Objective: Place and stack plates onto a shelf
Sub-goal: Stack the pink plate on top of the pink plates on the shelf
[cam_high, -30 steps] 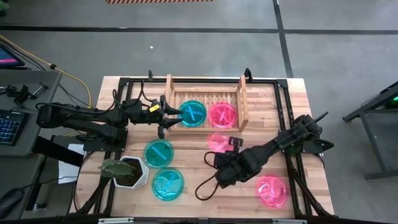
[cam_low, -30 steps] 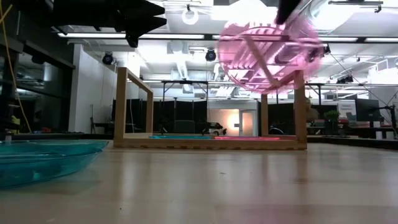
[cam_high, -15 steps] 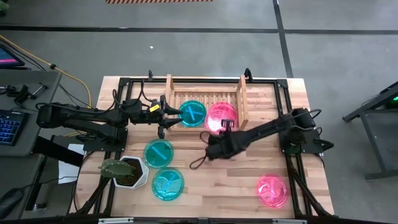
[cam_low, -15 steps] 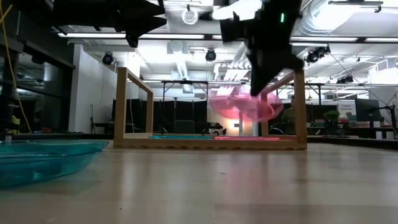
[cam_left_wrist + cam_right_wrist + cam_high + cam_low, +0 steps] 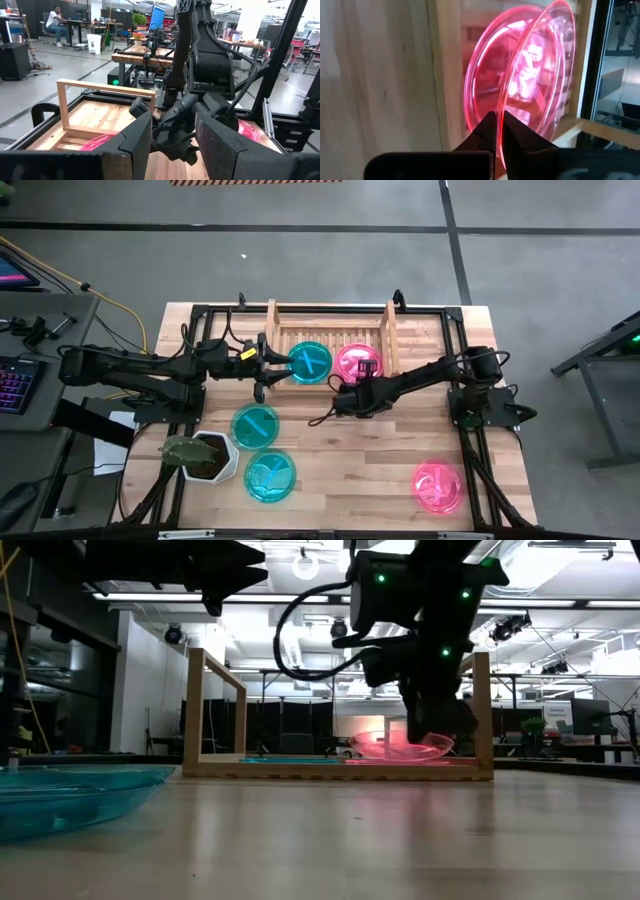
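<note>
Two teal plates (image 5: 262,450) wait on the table before the shelf (image 5: 330,330). Our left gripper (image 5: 272,365) hovers spread beside it; our right gripper (image 5: 362,382), clamped on a pink plate (image 5: 358,363), could tilt it off-stack.

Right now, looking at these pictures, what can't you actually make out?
- How many pink plates lie on the shelf: the overhead view shows one pink disc, and the right gripper covers its edge.
- Whether the held plate touches the one beneath: in the low view the right arm blocks it.
- The teal plate near the low camera: cut off by the picture's edge.
- The left gripper in the low view: a dark shape only.
</note>
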Motion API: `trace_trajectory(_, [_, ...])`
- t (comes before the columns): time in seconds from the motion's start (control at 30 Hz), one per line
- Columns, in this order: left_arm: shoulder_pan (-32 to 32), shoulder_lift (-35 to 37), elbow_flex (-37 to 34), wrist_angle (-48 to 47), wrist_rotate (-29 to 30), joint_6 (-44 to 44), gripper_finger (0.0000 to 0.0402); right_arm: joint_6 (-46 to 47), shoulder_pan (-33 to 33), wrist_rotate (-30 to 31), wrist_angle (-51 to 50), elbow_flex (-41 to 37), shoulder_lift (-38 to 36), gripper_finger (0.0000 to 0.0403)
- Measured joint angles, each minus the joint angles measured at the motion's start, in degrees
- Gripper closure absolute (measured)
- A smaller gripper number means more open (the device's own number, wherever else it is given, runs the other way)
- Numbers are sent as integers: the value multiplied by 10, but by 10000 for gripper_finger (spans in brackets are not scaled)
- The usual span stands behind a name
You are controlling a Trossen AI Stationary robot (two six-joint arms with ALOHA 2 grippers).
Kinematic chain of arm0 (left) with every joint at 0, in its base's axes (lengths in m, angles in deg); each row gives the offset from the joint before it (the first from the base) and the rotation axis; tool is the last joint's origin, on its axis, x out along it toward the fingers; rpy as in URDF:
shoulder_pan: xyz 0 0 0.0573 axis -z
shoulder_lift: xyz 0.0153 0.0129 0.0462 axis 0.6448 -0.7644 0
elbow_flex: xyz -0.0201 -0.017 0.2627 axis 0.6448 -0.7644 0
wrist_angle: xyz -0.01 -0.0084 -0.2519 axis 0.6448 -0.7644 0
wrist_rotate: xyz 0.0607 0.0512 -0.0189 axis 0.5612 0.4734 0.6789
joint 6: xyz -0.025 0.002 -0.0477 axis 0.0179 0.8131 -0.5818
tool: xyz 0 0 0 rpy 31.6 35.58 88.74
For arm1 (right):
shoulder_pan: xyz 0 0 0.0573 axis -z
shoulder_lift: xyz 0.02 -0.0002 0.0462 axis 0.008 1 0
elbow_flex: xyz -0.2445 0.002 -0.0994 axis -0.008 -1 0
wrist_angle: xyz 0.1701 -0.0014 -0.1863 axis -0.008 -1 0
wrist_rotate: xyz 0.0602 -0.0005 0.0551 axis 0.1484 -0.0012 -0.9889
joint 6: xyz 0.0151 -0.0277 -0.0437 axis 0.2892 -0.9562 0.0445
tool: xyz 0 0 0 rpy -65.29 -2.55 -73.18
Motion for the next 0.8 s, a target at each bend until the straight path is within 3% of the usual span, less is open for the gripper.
trace_trajectory(0.53, [0, 0, 0, 0, 2, 0, 261, 0, 17, -40, 22, 0, 0, 394])
trace_trajectory(0.8, [0, 0, 0, 0, 2, 0, 261, 0, 17, -15, 0, 0, 0, 296])
